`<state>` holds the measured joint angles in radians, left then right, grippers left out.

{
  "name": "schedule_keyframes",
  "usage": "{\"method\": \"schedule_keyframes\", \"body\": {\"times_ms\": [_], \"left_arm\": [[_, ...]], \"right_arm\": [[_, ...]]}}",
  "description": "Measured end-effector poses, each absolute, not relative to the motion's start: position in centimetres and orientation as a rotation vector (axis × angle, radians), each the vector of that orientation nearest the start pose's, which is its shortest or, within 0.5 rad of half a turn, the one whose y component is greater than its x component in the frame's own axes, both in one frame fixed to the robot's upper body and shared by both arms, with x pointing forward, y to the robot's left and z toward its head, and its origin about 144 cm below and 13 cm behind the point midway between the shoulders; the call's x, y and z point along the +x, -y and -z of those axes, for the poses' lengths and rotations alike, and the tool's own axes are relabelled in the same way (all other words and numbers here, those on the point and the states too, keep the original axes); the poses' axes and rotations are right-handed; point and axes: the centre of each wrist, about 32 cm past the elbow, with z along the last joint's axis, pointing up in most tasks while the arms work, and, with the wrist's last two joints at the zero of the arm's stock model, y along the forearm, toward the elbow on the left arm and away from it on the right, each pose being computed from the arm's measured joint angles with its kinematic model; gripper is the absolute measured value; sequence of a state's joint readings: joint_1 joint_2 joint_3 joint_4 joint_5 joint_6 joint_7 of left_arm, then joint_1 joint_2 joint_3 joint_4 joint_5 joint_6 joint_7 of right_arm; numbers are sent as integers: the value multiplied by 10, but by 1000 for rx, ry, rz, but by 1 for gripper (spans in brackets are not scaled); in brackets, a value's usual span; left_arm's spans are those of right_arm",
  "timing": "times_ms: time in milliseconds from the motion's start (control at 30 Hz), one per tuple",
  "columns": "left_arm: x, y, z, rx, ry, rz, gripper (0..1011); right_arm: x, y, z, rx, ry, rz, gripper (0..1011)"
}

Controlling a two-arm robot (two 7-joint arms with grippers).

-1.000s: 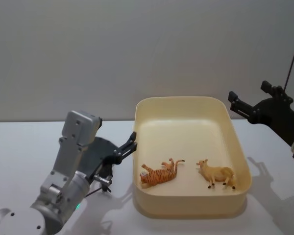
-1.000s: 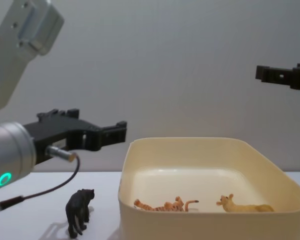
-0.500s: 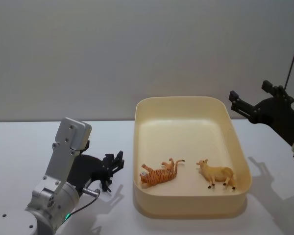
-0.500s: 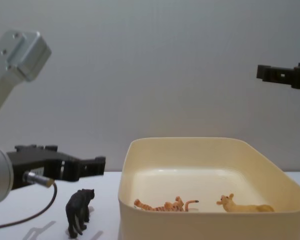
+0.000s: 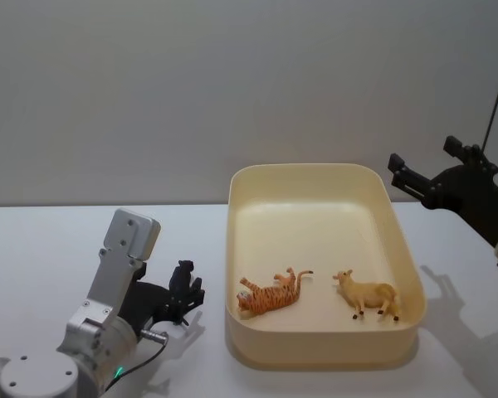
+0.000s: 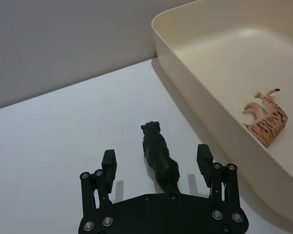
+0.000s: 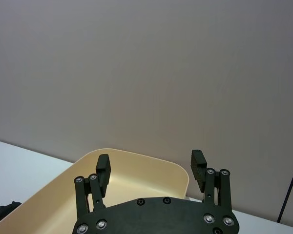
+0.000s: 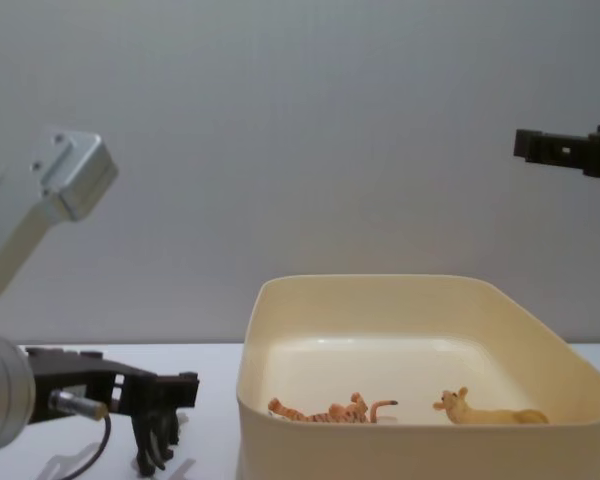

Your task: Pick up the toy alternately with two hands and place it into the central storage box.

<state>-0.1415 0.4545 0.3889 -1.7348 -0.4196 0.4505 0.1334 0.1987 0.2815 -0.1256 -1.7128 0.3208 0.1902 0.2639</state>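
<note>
the left pincer (image 6: 156, 163), black and angular on a thick silver arm with a green ring light, sits low over the white surface (image 5: 50, 249) just left of the large cream-yellow rectangular plastic storage box (image 5: 407, 274). its two prongs are spread wide, one on either side of a small black animal toy figure (image 6: 158, 156) that stands upright on the surface between them. in the left wrist view a clear gap shows between each prong and the toy's flanks, so the prongs are apart from it; the toy's rear end lies close to the pincer's base, though whether it touches there cannot be told. in the chest view the pincer (image 8: 170, 395) overlaps the toy (image 8: 156, 435) at about its height, with the toy's legs showing below it on the surface.

inside the storage box lie an orange striped tiger toy figure (image 5: 270, 294) on its side and, well to its right, a tan cow-like toy figure (image 5: 367, 295), both on the box floor near the front wall.

the right pincer (image 7: 150, 170) is raised high, beyond the box's right far corner, its prongs spread wide with nothing between them. it touches nothing.
</note>
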Motion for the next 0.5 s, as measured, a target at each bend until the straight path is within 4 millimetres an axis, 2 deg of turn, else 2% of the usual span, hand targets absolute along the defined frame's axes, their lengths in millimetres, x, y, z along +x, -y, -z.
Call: {"method": "schedule_keyframes", "body": {"times_ms": [500], "left_arm": [[481, -220, -1190, 371, -208, -1292, 1002]], "right_arm": [[500, 258, -1253, 82, 79, 1137, 1001]]}}
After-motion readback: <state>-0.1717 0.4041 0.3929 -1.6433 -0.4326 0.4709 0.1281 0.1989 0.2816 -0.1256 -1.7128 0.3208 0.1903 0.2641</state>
